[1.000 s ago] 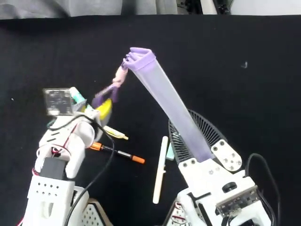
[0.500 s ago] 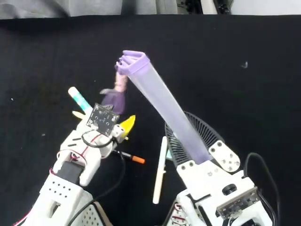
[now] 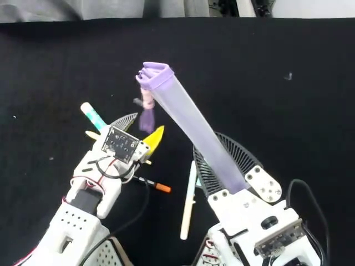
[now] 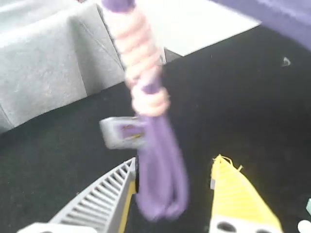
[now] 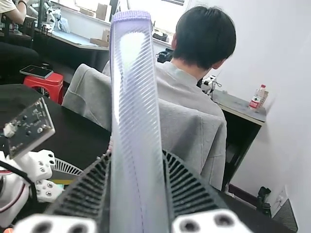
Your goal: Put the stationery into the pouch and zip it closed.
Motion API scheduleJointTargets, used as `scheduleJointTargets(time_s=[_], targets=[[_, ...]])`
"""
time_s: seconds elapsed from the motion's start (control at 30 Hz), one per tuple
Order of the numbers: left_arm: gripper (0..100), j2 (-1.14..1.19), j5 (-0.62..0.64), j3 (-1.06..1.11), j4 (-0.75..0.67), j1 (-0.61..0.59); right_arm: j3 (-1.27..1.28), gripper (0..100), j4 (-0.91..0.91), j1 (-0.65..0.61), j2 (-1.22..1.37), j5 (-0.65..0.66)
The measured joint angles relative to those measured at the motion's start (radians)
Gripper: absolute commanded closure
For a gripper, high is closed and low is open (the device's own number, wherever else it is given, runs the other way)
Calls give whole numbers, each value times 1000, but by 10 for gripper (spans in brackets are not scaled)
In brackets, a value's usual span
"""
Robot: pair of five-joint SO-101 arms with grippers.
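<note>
The right claw [image 3: 224, 169] clamps the pouch [image 3: 188, 122] at its lower end, raised over the table's middle. The left claw [image 3: 142, 130] stands wide, straddling the hanging pull [image 3: 147, 116]. I should centre it on the pull before closing. The pens [image 3: 152, 184] lie nearer the front edge.

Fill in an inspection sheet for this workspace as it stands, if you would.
Surface: black table.
Job's things: purple pouch held up, tilted, its tassel hanging down; teal pen, orange-tipped pen and pale stick lie on the table.
Clutter: nothing seen.
Claws: left claw open, a finger on either side of the tassel; right claw shut on the pouch.
Cables: black cable by the left arm, another by the right arm.
Surroundings: desk with a bottle behind the table.
</note>
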Motion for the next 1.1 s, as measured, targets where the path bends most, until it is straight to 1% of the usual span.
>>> scheduleJointTargets(time_s=[0.07,0.2,0.37,0.47,0.57,0.73,0.83,0.97,1.1], targets=[[755,71,6,-2,-38,0,0,988,0,-2,0,0],[761,252,78,-71,-83,0,0,988,0,-2,0,0],[900,497,103,-199,-94,0,0,988,0,-2,0,0],[970,601,106,-258,-94,-5,0,988,0,-2,0,0],[966,638,112,-290,-94,-40,0,988,0,-2,0,0],[971,637,118,-302,-94,-81,0,988,0,-2,0,0],[971,582,118,-302,-94,-91,8,988,0,-2,0,-2],[971,410,118,-247,-94,-137,51,988,0,-2,0,-2],[972,144,121,-149,-94,-213,83,988,0,-2,0,-2]])
